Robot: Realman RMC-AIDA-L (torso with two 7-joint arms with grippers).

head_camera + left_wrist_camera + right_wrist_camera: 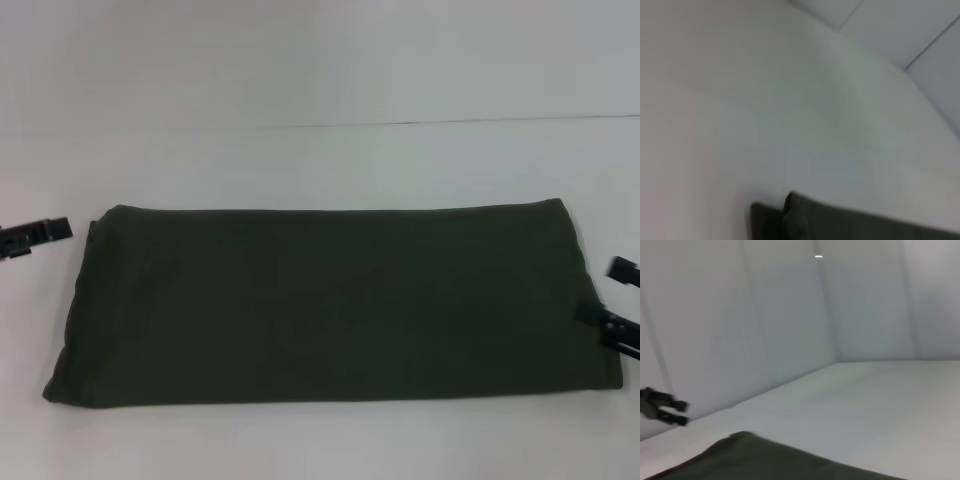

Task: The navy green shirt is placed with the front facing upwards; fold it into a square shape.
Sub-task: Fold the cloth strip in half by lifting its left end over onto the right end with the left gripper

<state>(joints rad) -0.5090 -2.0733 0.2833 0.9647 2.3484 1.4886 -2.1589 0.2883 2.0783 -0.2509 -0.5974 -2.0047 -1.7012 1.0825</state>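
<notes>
The navy green shirt point(330, 305) is lying folded into a long band across the white table point(320, 160), its lettering hidden. The left gripper point(35, 238) is hovering off one end, fingers parted; the right gripper point(622, 310), cut off by the frame edge, is touching the other end, its fingers opening.

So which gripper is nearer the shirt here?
Right. The right gripper sits at the right end of the navy green shirt, one finger touching or overlapping it. The left gripper sits just off its far left corner, a small gap away.
</notes>
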